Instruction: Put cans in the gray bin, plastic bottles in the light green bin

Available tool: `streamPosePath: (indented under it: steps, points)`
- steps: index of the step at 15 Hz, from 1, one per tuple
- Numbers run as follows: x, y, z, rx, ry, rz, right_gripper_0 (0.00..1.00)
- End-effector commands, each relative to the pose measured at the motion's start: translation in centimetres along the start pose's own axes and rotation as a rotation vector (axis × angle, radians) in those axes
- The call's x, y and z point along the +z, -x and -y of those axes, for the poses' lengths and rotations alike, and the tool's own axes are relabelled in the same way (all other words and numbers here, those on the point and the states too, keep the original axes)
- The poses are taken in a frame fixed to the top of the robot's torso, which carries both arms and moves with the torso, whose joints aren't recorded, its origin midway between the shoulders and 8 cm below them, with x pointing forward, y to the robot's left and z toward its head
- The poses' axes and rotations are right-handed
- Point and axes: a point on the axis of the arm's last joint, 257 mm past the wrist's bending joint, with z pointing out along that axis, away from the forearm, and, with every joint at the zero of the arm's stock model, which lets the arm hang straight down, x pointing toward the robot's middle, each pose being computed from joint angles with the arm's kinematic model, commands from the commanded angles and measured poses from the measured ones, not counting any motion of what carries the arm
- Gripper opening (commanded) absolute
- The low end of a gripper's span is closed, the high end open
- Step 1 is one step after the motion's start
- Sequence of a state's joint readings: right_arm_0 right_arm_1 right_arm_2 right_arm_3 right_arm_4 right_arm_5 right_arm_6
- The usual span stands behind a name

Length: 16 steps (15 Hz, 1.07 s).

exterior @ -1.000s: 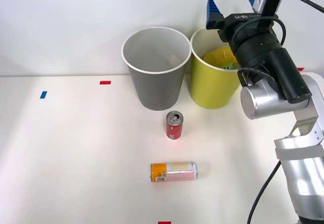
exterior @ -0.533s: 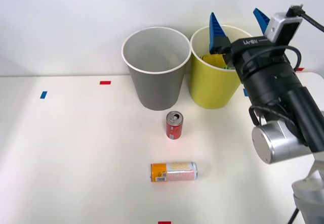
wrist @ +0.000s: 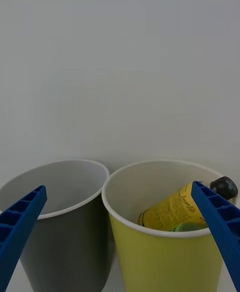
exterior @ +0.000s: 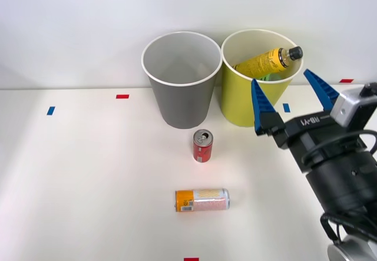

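Observation:
The yellow-labelled plastic bottle (exterior: 266,61) (wrist: 176,208) leans inside the light green bin (exterior: 247,105) (wrist: 165,252), its black cap poking over the rim. To its left stands the gray bin (exterior: 179,99) (wrist: 60,242). A short red can (exterior: 202,146) stands upright on the table in front of the bins. A slim orange-and-white can (exterior: 202,200) lies on its side nearer to me. My right gripper (exterior: 288,100) (wrist: 120,237) is open and holds nothing, hanging in front of the green bin, to the right of the cans.
The white table (exterior: 88,178) carries small red tape marks (exterior: 122,96) and blue ones (exterior: 50,110). A white wall rises right behind the bins. Bare table spreads to the left of the cans.
My right arm has pulled back from over the green bin toward me and lower, still open. The bottle, earlier partly hidden by the arm, now shows resting in the green bin.

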<state>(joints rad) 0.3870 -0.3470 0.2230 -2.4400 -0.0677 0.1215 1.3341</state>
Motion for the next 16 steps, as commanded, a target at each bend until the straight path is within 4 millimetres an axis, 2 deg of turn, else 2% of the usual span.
streamPosePath:
  steps: [1, 6, 10, 13, 16]
  points:
    - [-2.9, -1.5, -0.1, 0.034, -0.007, -0.019, 1.00]
    - [-6.1, -3.5, 1.2, 0.104, -0.124, -0.054, 1.00]
    - [-8.7, -6.1, 2.2, 0.104, -0.181, -0.137, 1.00]
    - [-9.7, -8.1, 3.4, 0.102, -0.224, -0.178, 1.00]
    - [-9.7, -10.1, 5.1, 0.058, -0.287, -0.186, 1.00]
